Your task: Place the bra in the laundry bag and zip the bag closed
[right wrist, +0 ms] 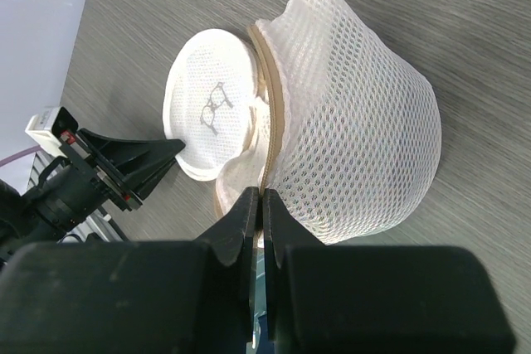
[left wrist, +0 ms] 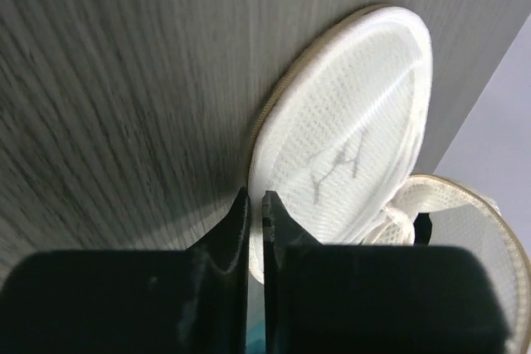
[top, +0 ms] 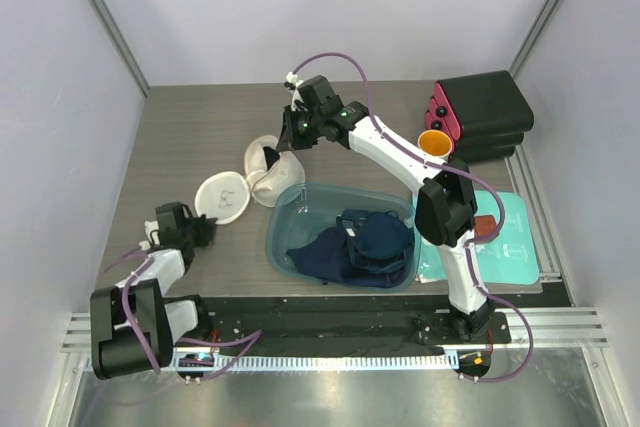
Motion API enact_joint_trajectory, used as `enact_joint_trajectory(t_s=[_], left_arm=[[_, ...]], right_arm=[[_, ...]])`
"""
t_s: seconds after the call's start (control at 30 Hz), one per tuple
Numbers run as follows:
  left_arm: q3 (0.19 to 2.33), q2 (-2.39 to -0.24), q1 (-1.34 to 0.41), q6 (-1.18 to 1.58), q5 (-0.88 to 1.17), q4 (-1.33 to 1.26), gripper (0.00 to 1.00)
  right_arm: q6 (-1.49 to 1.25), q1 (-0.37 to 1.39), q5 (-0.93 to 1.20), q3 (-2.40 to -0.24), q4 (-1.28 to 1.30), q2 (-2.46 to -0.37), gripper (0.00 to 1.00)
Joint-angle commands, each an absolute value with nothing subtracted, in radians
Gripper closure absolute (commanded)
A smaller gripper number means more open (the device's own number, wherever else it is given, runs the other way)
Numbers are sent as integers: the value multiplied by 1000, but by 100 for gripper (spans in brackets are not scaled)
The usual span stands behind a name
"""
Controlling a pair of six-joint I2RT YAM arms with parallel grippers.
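Note:
The cream-white mesh laundry bag [top: 225, 197] lies on the table left of centre. Its emblem disc faces up and its other half [top: 270, 175] bulges behind. A small dark patch, likely the black bra [top: 270, 157], shows in the bag's opening; the left wrist view also shows a bit of it. My left gripper [top: 207, 230] is shut on the near rim of the emblem disc [left wrist: 348, 147]. My right gripper [top: 289, 147] is shut on the tan zipper band [right wrist: 267, 113] where the two halves meet, beside the domed mesh half [right wrist: 357, 147]. The left gripper [right wrist: 158, 155] also shows in the right wrist view.
A translucent teal tub [top: 300, 209] holding navy-blue clothes [top: 360, 242] stands just right of the bag. A flat teal pouch [top: 515, 237] lies at the right edge. A black box [top: 485, 112] and an orange cup [top: 435, 142] sit at the back right.

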State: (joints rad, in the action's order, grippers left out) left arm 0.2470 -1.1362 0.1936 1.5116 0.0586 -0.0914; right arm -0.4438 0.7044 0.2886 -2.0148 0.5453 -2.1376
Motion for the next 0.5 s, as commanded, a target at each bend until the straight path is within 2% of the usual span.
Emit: enact_joint_trajectory(t_s=[0.0, 0.1, 0.2, 0.3, 0.47], left_arm=[[325, -1050, 206, 1389, 26, -59, 100], [435, -938, 204, 1243, -21, 85, 100], [530, -836, 174, 1106, -70, 115, 100], [645, -831, 65, 950, -127, 143, 100], [790, -905, -242, 714, -311, 259, 100]], right_arm=[[-442, 706, 314, -2020, 500, -2082, 91], [-449, 707, 348, -2023, 494, -2094, 91], [-456, 707, 362, -2032, 488, -2102, 91], [-463, 707, 373, -2048, 486, -2115, 91], [-492, 707, 391, -2075, 485, -2154, 91]])
